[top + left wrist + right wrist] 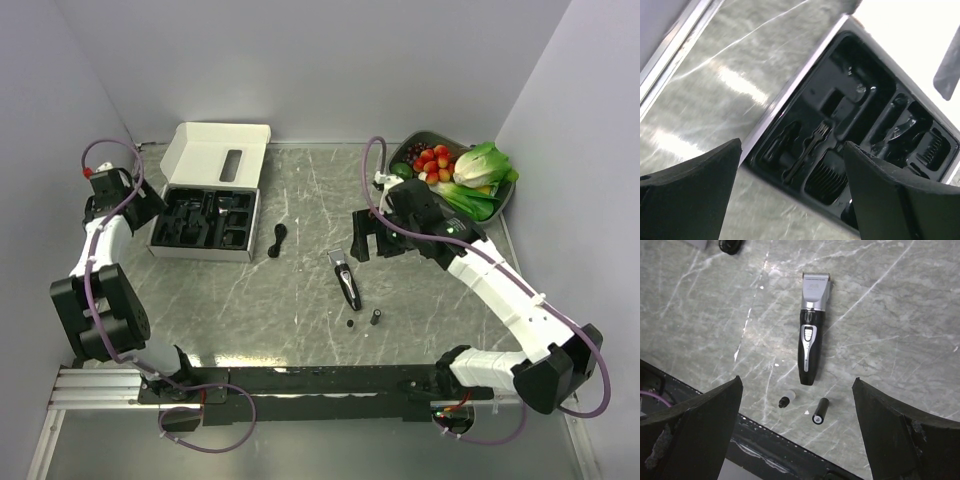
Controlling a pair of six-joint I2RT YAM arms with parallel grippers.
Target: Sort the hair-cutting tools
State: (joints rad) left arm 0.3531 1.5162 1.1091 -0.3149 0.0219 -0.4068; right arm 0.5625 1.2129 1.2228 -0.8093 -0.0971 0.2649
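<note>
The slim black hair clipper (345,278) (811,340) lies flat mid-table, its silver blade head pointing away. Two tiny black cylindrical bits (351,324) (377,316) lie just below its tail; the right wrist view shows them as a short one (785,400) and a longer one (821,410). A bundled black cable (277,240) rests between the clipper and the black moulded tray (165,215) (860,115). My right gripper (375,240) (797,381) hovers open above the clipper's tail and the bits, holding nothing. My left gripper (150,203) (792,145) hangs open over the tray's near-left corner, empty.
The tray sits in a white box whose lid (222,153) stands open behind it; combs and guards fill its slots. A dark bowl of vegetables and red fruit (460,175) stands at the back right. Walls close the table on three sides.
</note>
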